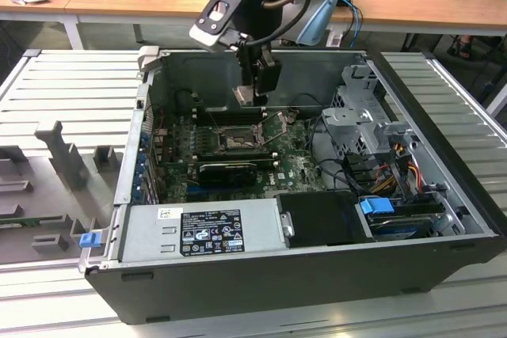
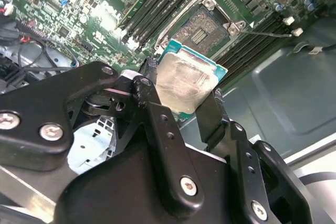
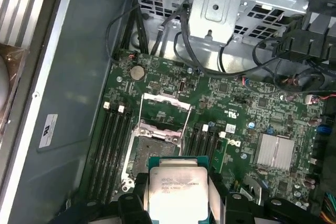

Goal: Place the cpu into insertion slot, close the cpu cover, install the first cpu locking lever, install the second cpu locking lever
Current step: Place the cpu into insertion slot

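Observation:
My gripper (image 1: 258, 85) hangs inside the open computer case, shut on the cpu (image 1: 246, 95), a flat square chip with a pale metal face. In both wrist views the cpu (image 2: 186, 82) (image 3: 176, 192) sits between the two black fingers (image 2: 157, 114), held by two opposite edges. It hovers above the green board, a little off to one side of the insertion slot (image 1: 235, 142) (image 2: 206, 29) (image 3: 157, 142). The slot's pin field lies bare. The cpu cover (image 3: 166, 106) stands swung open at the slot's hinge side. A thin wire locking lever (image 2: 262, 33) sticks out beside the slot.
Long black memory slots (image 3: 111, 145) run on both sides of the socket. A black graphics card (image 1: 228, 169) lies nearer the power supply (image 1: 202, 231). A metal drive cage (image 1: 360, 112) with cables fills the exterior view's right. Case walls (image 1: 142, 116) ring the board.

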Robot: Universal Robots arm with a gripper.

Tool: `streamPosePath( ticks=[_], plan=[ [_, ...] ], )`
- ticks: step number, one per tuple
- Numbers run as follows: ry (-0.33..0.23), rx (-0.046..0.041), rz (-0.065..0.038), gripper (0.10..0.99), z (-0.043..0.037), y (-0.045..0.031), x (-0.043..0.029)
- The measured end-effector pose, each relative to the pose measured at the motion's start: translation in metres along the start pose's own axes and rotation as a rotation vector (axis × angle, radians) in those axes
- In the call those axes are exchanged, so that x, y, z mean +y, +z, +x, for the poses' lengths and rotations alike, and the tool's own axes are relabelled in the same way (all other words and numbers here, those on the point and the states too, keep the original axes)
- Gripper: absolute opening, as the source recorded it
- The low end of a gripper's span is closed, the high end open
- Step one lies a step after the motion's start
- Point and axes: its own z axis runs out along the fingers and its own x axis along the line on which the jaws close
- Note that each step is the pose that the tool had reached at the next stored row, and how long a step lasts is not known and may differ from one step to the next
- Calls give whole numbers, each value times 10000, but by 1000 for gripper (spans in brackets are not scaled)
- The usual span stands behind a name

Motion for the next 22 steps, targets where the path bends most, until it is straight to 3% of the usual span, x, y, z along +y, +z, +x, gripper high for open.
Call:
streamPosePath(
  ticks=[4,6,12,14,18,22],
  plan=[
    [707,-56,-13,537,0,18,-1],
    [1476,-117,-28,537,-1,31,-3],
    [2871,-230,-52,537,-1,54,-4],
    [3008,-239,-56,537,-1,60,-5],
    [3067,-247,-54,537,-1,175,-23],
    [1967,-159,-34,537,-3,283,-32]
  ],
)
